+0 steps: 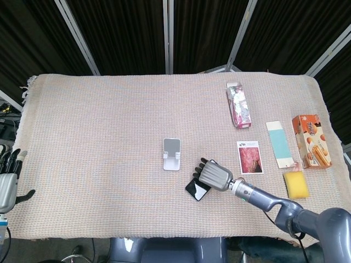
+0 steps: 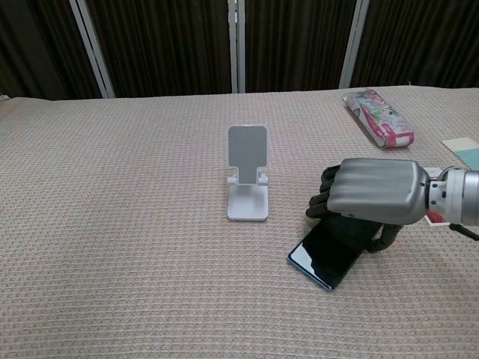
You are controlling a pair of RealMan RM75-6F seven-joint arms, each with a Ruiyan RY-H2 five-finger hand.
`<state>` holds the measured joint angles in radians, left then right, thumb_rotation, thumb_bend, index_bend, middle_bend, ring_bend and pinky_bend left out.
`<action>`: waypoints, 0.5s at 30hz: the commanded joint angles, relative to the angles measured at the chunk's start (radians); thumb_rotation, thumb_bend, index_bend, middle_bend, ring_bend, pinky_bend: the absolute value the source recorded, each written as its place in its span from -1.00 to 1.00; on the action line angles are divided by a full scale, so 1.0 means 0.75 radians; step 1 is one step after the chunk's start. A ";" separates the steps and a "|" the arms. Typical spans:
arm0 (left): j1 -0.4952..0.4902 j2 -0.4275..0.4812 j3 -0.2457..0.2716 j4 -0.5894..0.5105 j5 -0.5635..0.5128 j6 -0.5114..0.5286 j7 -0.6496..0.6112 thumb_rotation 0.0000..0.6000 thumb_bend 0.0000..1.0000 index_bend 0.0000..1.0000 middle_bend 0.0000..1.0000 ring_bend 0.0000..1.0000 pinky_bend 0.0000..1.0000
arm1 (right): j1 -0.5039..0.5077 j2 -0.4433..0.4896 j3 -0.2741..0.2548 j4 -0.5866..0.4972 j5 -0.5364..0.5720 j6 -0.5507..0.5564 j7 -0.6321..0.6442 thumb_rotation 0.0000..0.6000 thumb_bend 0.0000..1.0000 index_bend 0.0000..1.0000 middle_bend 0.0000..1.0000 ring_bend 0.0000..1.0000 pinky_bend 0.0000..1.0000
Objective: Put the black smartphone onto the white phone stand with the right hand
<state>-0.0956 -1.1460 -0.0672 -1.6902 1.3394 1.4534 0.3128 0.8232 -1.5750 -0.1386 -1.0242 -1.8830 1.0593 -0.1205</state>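
Observation:
The black smartphone (image 1: 195,190) (image 2: 325,258) lies slanted on the woven cloth, just right of and nearer than the white phone stand (image 1: 171,154) (image 2: 247,176). The stand is upright with nothing on it. My right hand (image 1: 215,176) (image 2: 374,191) covers the phone's far end, palm down. Its fingers curl over the phone's left edge, the thumb sits at the right edge, and the hand grips the phone. The phone's near end still touches the cloth. My left hand (image 1: 7,183) hangs off the table's left edge, fingers apart and holding nothing.
To the right lie a picture card (image 1: 250,157), a pale blue strip (image 1: 279,144), an orange snack box (image 1: 311,141) and a yellow sponge (image 1: 296,184). A pink patterned box (image 1: 239,104) (image 2: 378,117) lies at the back right.

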 commanded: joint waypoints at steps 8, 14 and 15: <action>0.009 0.020 0.008 -0.018 0.030 0.019 -0.030 1.00 -1.00 -1.00 -1.00 -1.00 -1.00 | -0.018 0.112 0.022 -0.110 -0.058 0.168 -0.100 1.00 -0.79 -0.07 0.04 -0.18 -0.40; 0.017 0.035 0.011 -0.029 0.049 0.034 -0.055 1.00 -1.00 -1.00 -1.00 -1.00 -1.00 | 0.016 0.196 0.103 -0.240 -0.084 0.215 -0.279 1.00 -0.79 -0.07 0.04 -0.18 -0.40; 0.018 0.037 0.011 -0.030 0.050 0.035 -0.057 1.00 -1.00 -1.00 -1.00 -1.00 -1.00 | 0.025 0.205 0.124 -0.260 -0.086 0.216 -0.322 1.00 -0.79 -0.07 0.04 -0.18 -0.40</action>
<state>-0.0830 -1.1194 -0.0590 -1.7118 1.3760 1.4790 0.2709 0.8250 -1.4487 -0.0831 -1.1778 -1.9362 1.2065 -0.2953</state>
